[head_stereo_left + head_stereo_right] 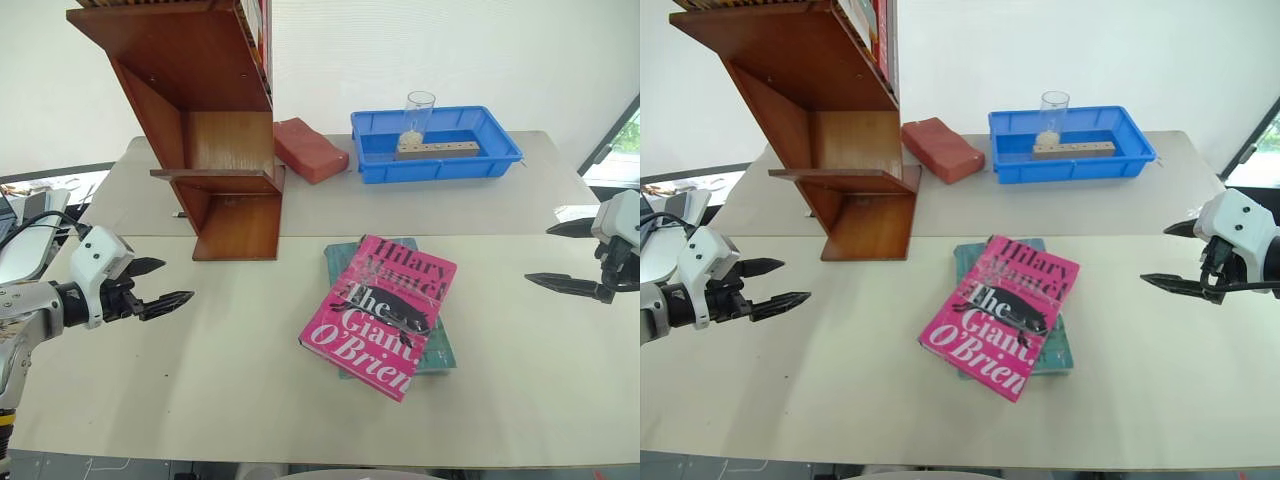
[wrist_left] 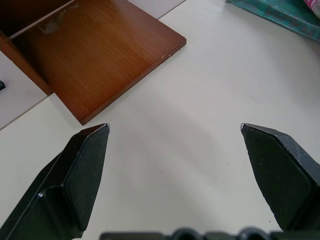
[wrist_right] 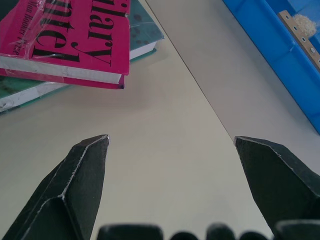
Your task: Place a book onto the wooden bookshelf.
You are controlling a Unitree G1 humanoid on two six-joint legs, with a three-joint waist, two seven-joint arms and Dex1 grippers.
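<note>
We count two books stacked mid-worktop: one pink book [image 1: 380,315] on one teal book [image 1: 437,352]. Far back stand one wooden bookshelf [image 1: 205,130], one reddish-brown block [image 1: 310,150], and one blue tray [image 1: 437,160] holding one clear glass [image 1: 419,113].

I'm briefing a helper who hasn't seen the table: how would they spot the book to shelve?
On the pale table, in front of the wooden bookshelf, two books lie stacked. Take the top book: bright pink with a black figure, lying askew on a teal-green book.
</note>
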